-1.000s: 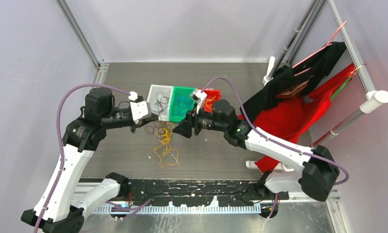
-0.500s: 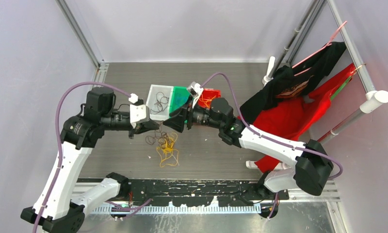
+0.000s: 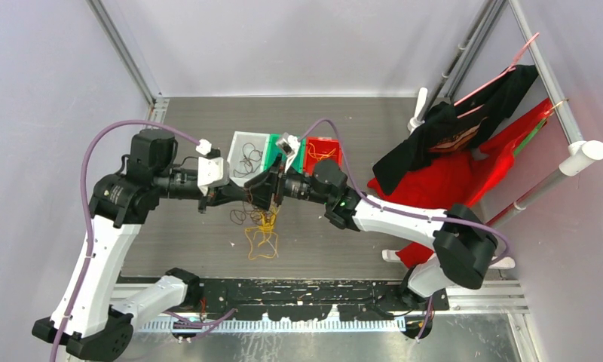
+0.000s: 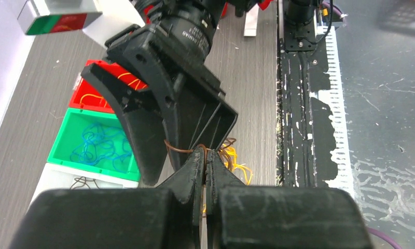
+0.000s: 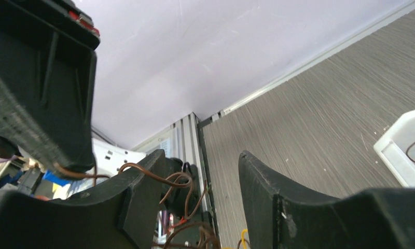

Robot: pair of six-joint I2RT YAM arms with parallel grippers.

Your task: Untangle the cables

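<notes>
I see the cables as a curly knot of yellow-orange and dark brown wire at mid-bench, with loose loops trailing toward the near edge. One brown strand is lifted above it, pinched in my left end effector.

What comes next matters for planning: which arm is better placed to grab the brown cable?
Right. The right pincer stands open beside the brown cable; the left pincer is shut on it.
</notes>
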